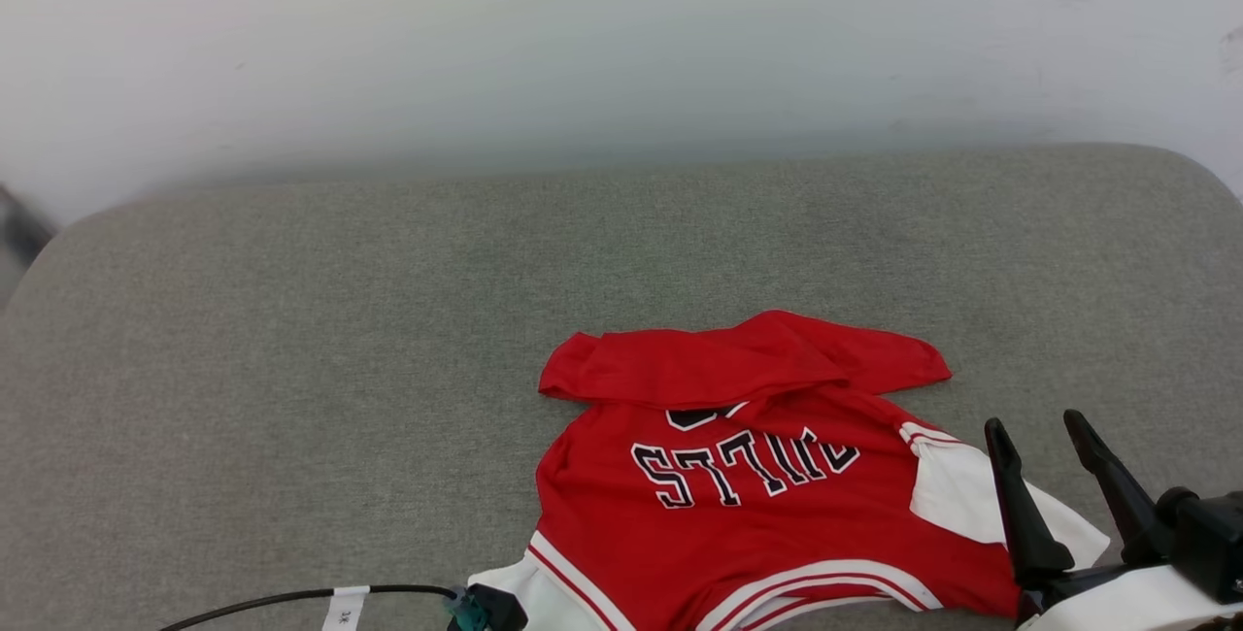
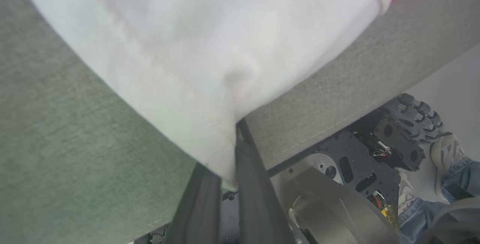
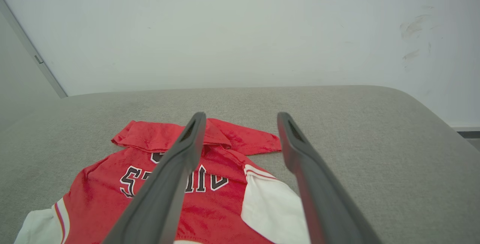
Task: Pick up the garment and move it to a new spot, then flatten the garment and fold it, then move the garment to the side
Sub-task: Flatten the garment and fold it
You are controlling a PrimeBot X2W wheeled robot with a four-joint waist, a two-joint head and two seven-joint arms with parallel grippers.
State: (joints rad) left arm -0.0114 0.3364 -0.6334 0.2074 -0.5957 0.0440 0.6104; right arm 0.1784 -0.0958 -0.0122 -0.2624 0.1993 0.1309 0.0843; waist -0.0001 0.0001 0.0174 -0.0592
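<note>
Garment [image 1: 757, 514] at near edge of worktop [image 1: 291, 369], white wall beyond.
Left gripper [image 2: 225, 157] jaws clench its white corner; right gripper [image 1: 1037, 425] jaws released.

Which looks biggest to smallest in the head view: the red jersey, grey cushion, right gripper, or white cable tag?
1. grey cushion
2. red jersey
3. right gripper, nearer the camera, so it may look oversized
4. white cable tag

The left hand [image 2: 225, 150] pinches a corner of the white, red-striped cloth garment [image 2: 210, 48] at the edge of the grey fabric-covered worktop [image 2: 56, 142]. Below are a black treaded wheel [image 2: 416, 118] and a person's pale shoe [image 2: 444, 154].
</note>
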